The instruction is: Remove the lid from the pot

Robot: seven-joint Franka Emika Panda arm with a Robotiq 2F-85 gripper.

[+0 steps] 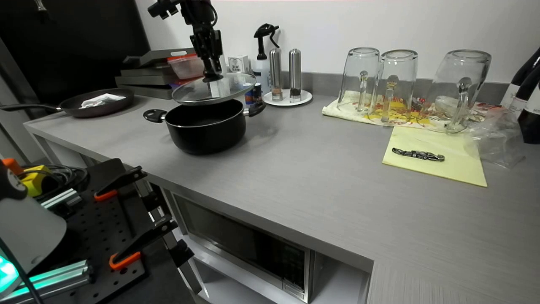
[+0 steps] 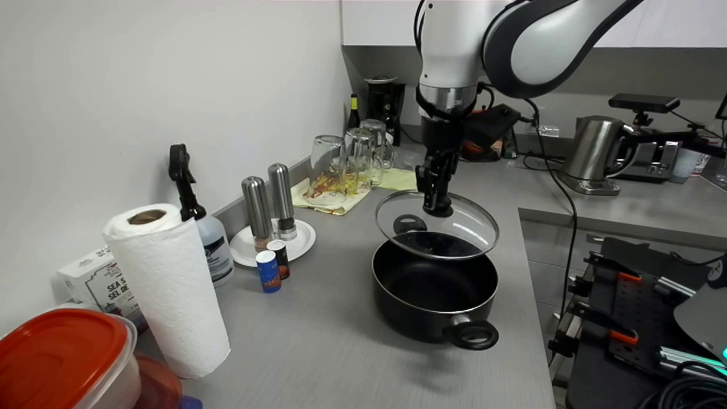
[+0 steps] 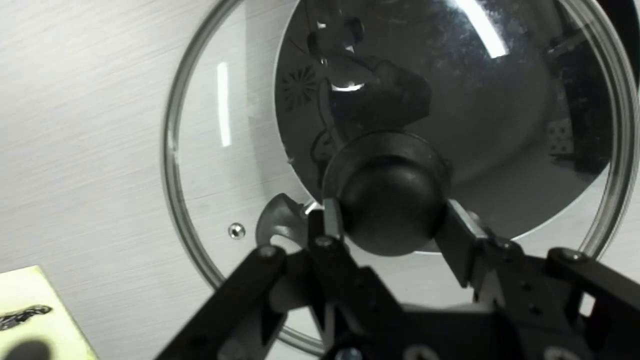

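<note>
1. Low in the centre of the wrist view, the gripper (image 3: 392, 220) is clamped on the black knob (image 3: 390, 190), squeezing from either side, presumably because the knob is the natural handle and keeps the grip off smooth glass.
2. The see-through glass lid (image 2: 471, 227), right of centre in an exterior view, hangs tilted; my guess is that the rounded knob does little to resist turning.
3. Left of centre in an exterior view, the black two-handled pot (image 1: 206, 135) sits upright on the grey countertop (image 1: 303, 169), its mouth partly uncovered. The lid seems raised above the rim yet overlaps it in both exterior views, so I judge removal well along, with a sideways move and a set-down to come.
4. At upper middle of that view, two steel grinders (image 1: 275, 71) share a white plate (image 1: 304, 99), likely to catch spilled grains; the lid had best be kept well apart from them.
5. At upper right there, glass mugs (image 1: 400, 71) stand upside down on a printed cloth (image 1: 337, 113), probably to drain. Being breakable, they make that corner a poor place to set the lid.
</note>
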